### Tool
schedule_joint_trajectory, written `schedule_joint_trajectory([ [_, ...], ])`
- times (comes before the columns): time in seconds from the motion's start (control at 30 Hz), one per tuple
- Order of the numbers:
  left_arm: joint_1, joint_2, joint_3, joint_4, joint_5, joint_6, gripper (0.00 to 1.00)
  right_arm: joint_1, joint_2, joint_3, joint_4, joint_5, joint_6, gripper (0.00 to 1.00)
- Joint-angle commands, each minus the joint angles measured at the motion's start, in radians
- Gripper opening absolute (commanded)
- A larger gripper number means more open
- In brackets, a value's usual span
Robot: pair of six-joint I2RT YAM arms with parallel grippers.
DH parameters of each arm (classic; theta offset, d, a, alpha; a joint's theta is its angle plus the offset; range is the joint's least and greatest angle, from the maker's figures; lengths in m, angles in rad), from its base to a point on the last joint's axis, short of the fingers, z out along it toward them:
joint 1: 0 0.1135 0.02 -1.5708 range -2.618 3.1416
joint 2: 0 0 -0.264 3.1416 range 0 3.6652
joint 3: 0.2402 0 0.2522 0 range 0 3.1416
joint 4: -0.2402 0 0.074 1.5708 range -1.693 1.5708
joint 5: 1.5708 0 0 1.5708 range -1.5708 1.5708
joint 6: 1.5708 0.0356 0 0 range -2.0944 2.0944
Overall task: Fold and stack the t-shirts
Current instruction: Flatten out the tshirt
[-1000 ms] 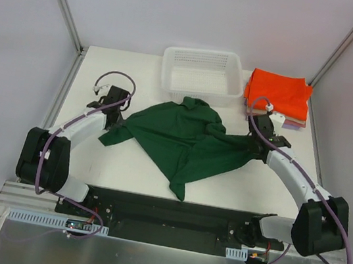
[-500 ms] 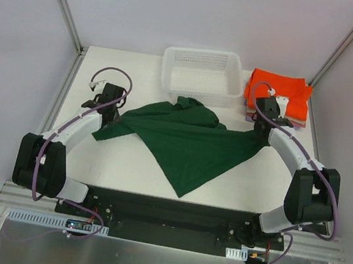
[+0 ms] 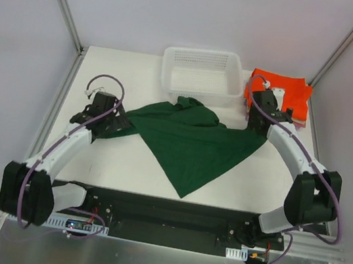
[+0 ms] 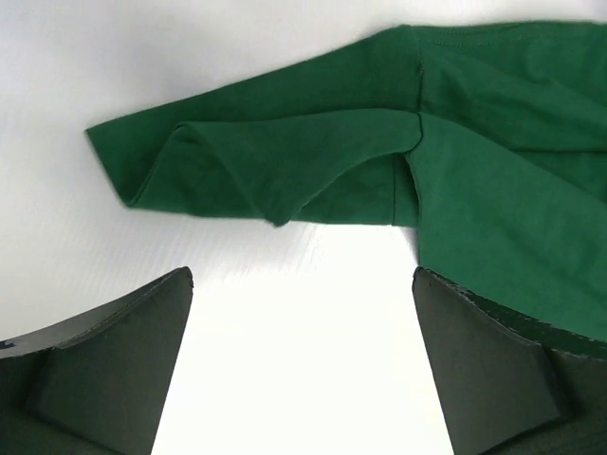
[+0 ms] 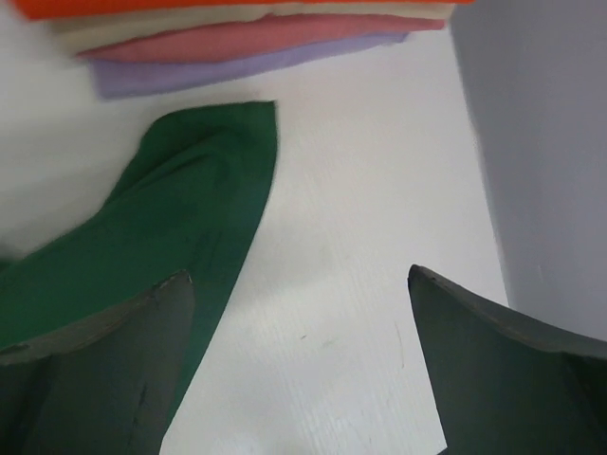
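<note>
White table (image 3: 125, 164): spread green t-shirt (image 3: 192, 138), mesh basket (image 3: 202, 93), folded stack (image 3: 282, 94), perhaps four-high.

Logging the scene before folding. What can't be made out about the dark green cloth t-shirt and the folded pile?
Top view: the dark green cloth t-shirt's sleeve tip, under the left gripper.
Top view: layers below the bright orange folded shirt, hidden by it and the right gripper.
Right wrist view: the orange shirt, cut by the top edge.
Top view: whether that t-shirt touches the white mesh basket.

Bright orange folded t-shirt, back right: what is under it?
A cream folded t-shirt, then a pink one, then a lilac one lowest. Only their edges show; the rest is covered.
</note>
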Motion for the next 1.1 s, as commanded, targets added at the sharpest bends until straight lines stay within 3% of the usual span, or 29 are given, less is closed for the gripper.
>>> schedule_joint_trajectory([
  [0.0, 0.021, -0.189, -0.076, -0.077, -0.098, -0.113, 0.99, 0.201, -0.169, -0.097, -0.079, -0.130, -0.023, 0.96],
  [0.17, 0.075, -0.306, -0.162, -0.125, -0.140, -0.169, 0.99, 0.520, -0.205, -0.200, -0.026, -0.545, -0.063, 0.96],
  [0.3, 0.082, -0.340, -0.188, -0.139, -0.163, -0.165, 0.99, 0.724, -0.110, -0.177, -0.022, -0.704, -0.025, 0.97],
  [0.37, 0.084, -0.352, -0.197, -0.141, -0.176, -0.173, 0.99, 0.800, -0.061, -0.152, -0.047, -0.703, -0.014, 0.97],
  [0.5, 0.084, -0.349, -0.194, -0.141, -0.192, -0.172, 0.99, 0.881, 0.016, -0.137, -0.085, -0.713, 0.015, 0.84],
  [0.67, 0.084, -0.327, -0.199, -0.141, -0.193, -0.178, 0.99, 0.910, 0.111, -0.132, -0.062, -0.727, 0.055, 0.70],
  [0.87, 0.084, -0.304, -0.190, -0.142, -0.190, -0.172, 0.99, 0.909, 0.202, -0.121, -0.062, -0.602, 0.066, 0.58],
  [1.07, 0.085, -0.321, -0.197, -0.141, -0.207, -0.172, 0.99, 0.904, 0.223, -0.149, -0.125, -0.407, 0.187, 0.23],
])
